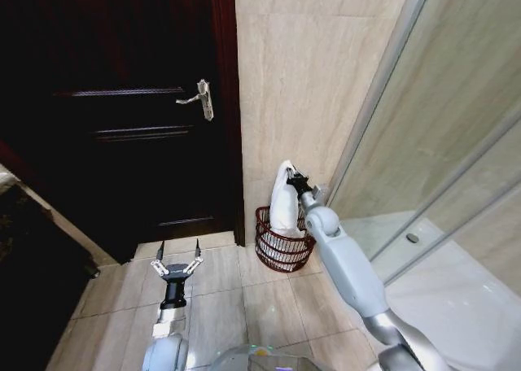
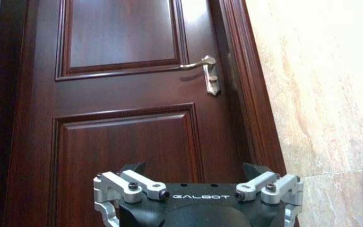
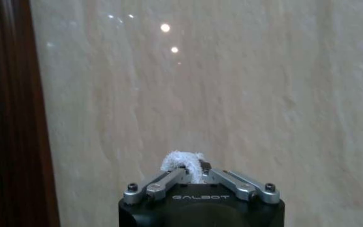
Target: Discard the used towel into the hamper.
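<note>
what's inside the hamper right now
The lower end of the white towel hangs into the hamper, its top pinched in the right gripper above the rim. The towel and wicker wall hide the hamper's bottom. The left gripper hangs open near the door.

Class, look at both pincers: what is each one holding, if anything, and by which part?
The right pincer pinches the white towel by its top end, above the hamper. The left pincer is open, holding nothing.
</note>
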Controlling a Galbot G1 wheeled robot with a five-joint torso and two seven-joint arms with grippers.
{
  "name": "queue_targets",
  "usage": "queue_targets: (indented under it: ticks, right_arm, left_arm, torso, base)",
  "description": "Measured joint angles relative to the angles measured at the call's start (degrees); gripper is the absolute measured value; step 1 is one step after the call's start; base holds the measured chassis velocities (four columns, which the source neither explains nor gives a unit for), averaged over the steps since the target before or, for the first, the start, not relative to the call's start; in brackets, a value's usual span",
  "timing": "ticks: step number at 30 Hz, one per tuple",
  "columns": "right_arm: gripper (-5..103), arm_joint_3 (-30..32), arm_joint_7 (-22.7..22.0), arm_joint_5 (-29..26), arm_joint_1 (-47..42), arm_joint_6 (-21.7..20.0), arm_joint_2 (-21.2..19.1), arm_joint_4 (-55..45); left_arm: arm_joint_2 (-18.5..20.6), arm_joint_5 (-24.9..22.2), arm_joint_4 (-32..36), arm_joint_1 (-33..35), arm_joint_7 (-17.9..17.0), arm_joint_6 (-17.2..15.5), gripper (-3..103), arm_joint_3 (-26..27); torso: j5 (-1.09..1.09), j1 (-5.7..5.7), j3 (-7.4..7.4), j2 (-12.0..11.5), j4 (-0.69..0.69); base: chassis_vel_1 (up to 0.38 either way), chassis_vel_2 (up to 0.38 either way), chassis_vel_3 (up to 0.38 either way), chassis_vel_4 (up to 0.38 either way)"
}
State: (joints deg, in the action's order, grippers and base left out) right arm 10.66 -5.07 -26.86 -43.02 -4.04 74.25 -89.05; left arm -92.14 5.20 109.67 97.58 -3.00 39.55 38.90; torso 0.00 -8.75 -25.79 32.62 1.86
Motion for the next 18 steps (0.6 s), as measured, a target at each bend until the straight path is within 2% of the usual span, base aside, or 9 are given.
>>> queue_targets:
  ticks: [7, 13, 16, 18]
  right_arm:
    - [2, 2.4, 1.4, 0.4, -3.5, 0.2, -0.6, 2.2]
    - [2, 6.1, 2.9, 1.8, -4.4, 1.4, -0.7, 8.2]
    - [2, 7.0, 3.5, 1.6, -5.7, -1.0, -1.5, 8.0]
    - [2, 7.0, 3.8, -0.1, -6.8, -4.0, -1.9, 6.7]
  left_arm:
    - [0.0, 0.1, 0.2, 0.5, 0.0, 0.1, 100, 0.0]
    - [0.0, 0.2, 0.1, 0.4, 0.1, 0.1, 100, -0.2]
    - [0.0, 0.2, -0.1, 0.2, 0.0, 0.1, 100, -0.2]
    - [0.0, 0.1, -0.2, 0.1, 0.0, 0.1, 100, -0.2]
  torso:
    - [0.00, 0.00, 0.00, 0.0, -0.01]
    - [0.01, 0.00, 0.00, 0.0, 0.00]
    - [0.00, 0.00, 0.00, 0.0, 0.00]
    - [0.00, 0.00, 0.00, 0.0, -0.01]
  base:
    - [0.000, 0.000, 0.000, 0.000]
    - [0.000, 0.000, 0.000, 0.000]
    - [0.000, 0.000, 0.000, 0.000]
    - [0.000, 0.000, 0.000, 0.000]
